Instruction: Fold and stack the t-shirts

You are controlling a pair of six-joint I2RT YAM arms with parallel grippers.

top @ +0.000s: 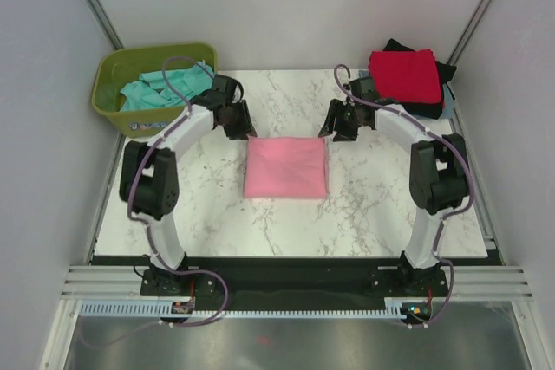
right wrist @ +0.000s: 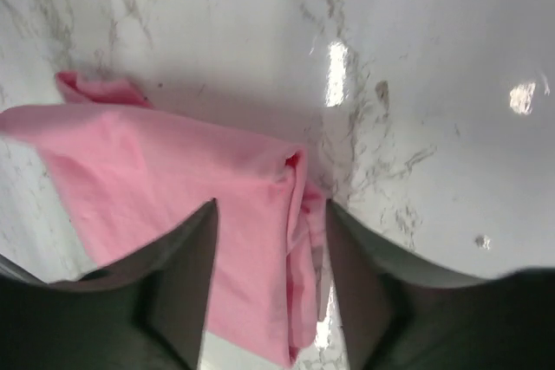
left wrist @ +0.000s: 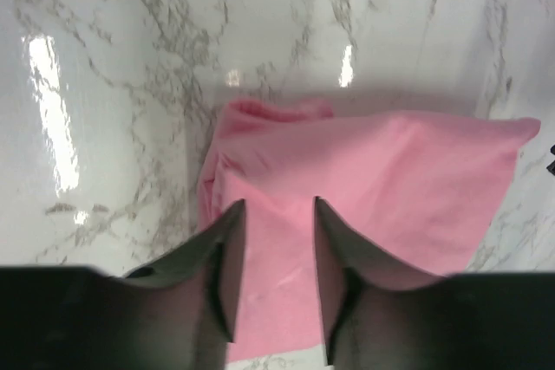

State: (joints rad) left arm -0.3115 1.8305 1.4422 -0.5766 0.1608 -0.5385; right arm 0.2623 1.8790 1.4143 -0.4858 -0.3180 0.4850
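- Pink shirt (top: 286, 167), folded into a flat, soft square, lies mid-tabletop (top: 373, 205) on glossy white marble with grey veins.
- Only the top view shows the teal shirt (top: 156, 91) crumpled in a green tub (top: 104, 97) at far left, and a red shirt (top: 403, 74) folded on a black one (top: 431, 110) at far right.
- The wrist views show rumpled, layered edges at the pink shirt's far corners.
- Left pincer (left wrist: 277, 207) and right pincer (right wrist: 270, 207) hang over those corners, fingers parted, with cloth showing in the gap.

Robot lab cell: white panel walls (top: 286, 6), marble-look tabletop (top: 364, 214).
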